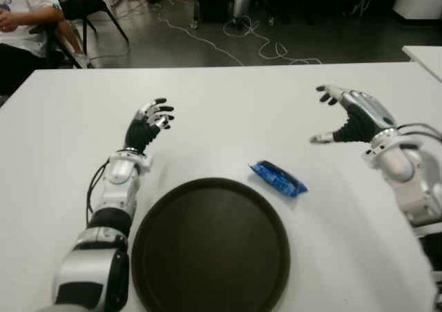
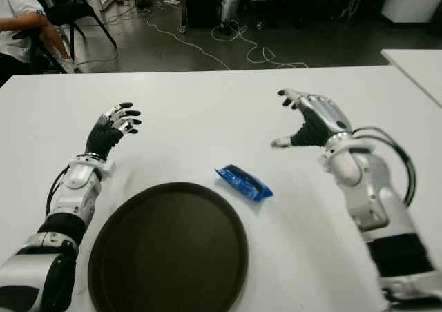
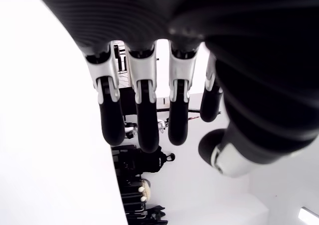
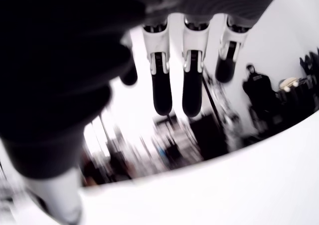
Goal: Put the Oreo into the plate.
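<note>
Blue Oreo (image 1: 277, 177) on worktop (image 1: 221, 105), just beside plate (image 1: 210, 246) rim. Right robot hand (image 1: 349, 115) spread, empty; left robot hand (image 1: 148, 122) likewise. Risk: slick wrapper may skid from fingertips.

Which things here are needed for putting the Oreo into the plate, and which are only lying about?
For the job:
- Oreo pack, on the table
- plate
- right hand, open, nearest the pack
- left hand, open

Lying about:
- cables on the floor
- seated person
</note>
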### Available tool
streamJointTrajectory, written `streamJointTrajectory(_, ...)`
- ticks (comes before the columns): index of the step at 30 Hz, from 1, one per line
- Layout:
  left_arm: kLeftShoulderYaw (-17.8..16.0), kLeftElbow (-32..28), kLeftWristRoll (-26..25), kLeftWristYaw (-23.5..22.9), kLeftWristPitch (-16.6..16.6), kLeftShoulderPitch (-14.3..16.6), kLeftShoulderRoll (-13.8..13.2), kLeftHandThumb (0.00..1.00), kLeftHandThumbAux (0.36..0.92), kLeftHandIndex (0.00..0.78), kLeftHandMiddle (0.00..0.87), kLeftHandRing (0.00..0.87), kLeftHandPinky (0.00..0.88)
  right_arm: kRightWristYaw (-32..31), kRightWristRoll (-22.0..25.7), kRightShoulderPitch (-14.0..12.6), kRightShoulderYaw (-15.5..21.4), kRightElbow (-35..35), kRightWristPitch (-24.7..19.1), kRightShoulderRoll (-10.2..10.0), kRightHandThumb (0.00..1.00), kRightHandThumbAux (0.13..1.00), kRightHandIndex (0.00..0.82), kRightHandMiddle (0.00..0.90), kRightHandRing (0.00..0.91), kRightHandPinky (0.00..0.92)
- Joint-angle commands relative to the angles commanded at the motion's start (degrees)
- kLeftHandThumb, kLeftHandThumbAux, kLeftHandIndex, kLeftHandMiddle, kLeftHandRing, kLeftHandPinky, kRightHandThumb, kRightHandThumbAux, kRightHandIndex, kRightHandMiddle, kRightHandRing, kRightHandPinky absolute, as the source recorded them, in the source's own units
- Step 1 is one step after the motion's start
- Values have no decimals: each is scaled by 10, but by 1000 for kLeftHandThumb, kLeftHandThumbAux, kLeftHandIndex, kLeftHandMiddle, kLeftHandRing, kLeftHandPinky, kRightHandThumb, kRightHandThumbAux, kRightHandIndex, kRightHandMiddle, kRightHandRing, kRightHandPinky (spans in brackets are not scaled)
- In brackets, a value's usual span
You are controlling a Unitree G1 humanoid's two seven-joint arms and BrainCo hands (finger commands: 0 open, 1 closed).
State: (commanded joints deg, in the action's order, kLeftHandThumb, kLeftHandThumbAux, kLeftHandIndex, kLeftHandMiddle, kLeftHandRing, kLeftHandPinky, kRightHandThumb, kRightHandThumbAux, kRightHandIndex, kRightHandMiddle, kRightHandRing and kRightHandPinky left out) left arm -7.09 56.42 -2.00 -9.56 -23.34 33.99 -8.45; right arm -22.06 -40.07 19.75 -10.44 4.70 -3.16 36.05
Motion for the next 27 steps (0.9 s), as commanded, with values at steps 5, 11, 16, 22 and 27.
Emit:
streamJointTrajectory(5, 0, 10, 2, 2, 19, 8, -5, 103, 686, 235, 343, 350, 397, -51, -18, 8, -7, 61, -27, 10, 0, 727, 115, 236, 215, 120)
streamJointTrajectory(11, -2, 28, 4, -2, 46, 19, -13, 75, 680, 247, 349, 355, 391, -46, -48, 11, -19, 76, -51, -9, 0, 723, 97, 211, 194, 109)
streamJointTrajectory(16, -6, 35, -3, -16, 61, 24, -16, 75, 679, 250, 354, 373, 412, -38, -82, 2, -26, 87, -89, -28, 0, 708, 87, 174, 157, 90)
streamJointTrajectory(22, -6, 39, -2, -20, 60, 26, -18, 50, 670, 256, 362, 386, 417, -32, -121, -2, -36, 83, -125, -43, 0, 725, 81, 146, 132, 80)
streamJointTrajectory(27, -7, 42, -2, -20, 58, 26, -18, 60, 678, 256, 363, 390, 427, -2, -149, -7, -49, 57, -146, -69, 0, 736, 78, 137, 123, 74)
